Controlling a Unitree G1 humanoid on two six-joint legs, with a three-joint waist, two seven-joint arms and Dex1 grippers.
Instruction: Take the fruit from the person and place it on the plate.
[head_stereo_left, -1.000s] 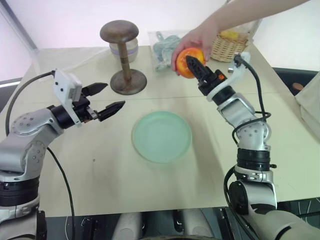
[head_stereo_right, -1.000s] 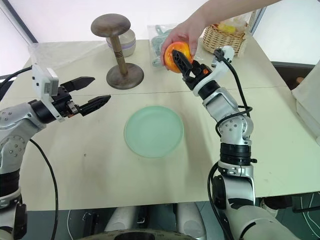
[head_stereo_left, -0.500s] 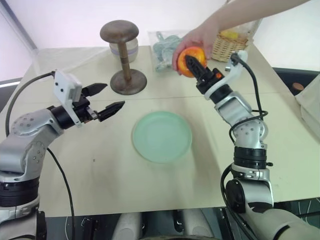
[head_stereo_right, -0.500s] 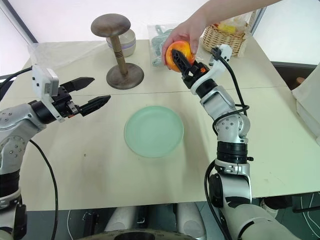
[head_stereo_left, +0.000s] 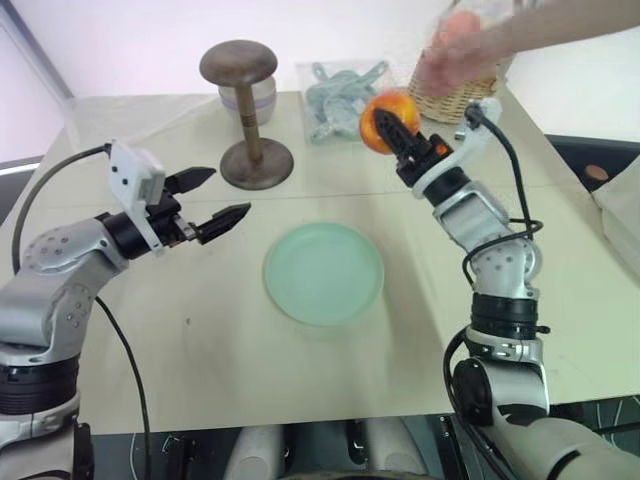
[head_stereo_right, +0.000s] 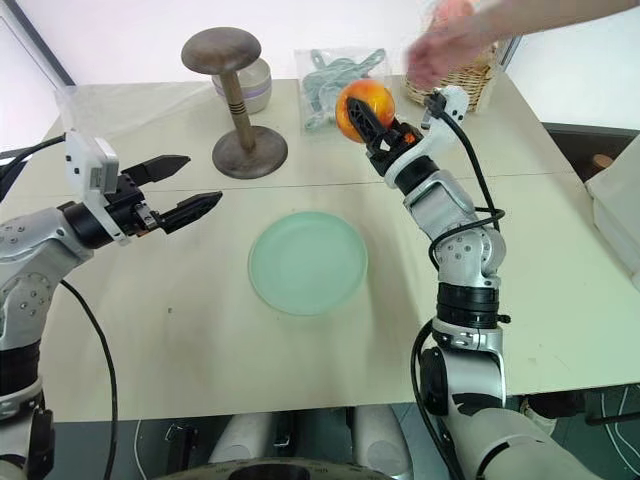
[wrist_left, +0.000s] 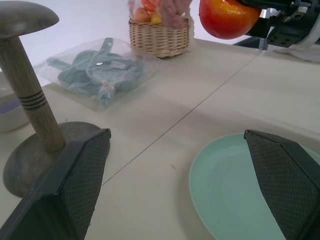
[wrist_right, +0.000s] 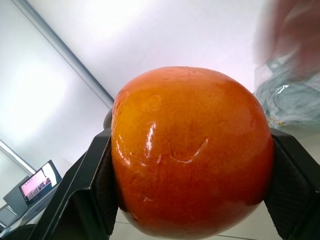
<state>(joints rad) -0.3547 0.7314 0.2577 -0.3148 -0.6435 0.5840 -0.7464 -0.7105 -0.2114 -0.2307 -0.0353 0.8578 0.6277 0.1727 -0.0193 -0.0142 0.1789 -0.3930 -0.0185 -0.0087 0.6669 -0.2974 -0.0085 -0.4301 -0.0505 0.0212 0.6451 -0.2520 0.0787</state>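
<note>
Basket (head_stereo_left: 455, 98) holds wrapped fruits; plate (head_stereo_left: 323, 273) lies bare; right gripper (head_stereo_left: 392, 128) grips fruit (head_stereo_left: 386, 119).

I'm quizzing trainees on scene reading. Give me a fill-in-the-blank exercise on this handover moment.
1. The fruit is clamped in the ____ gripper.
2. The plate has ____ on it.
3. The left gripper is ____ and holds nothing.
4. The person's hand hovers near the wicker ____.

Missing words: right; nothing; open; basket

The fruit (wrist_right: 190, 150) was glossy orange-red, the plate (head_stereo_left: 323, 272) pale mint green, the table (head_stereo_left: 200, 350) beige, the stand (head_stereo_left: 245, 110) dark brown.
</note>
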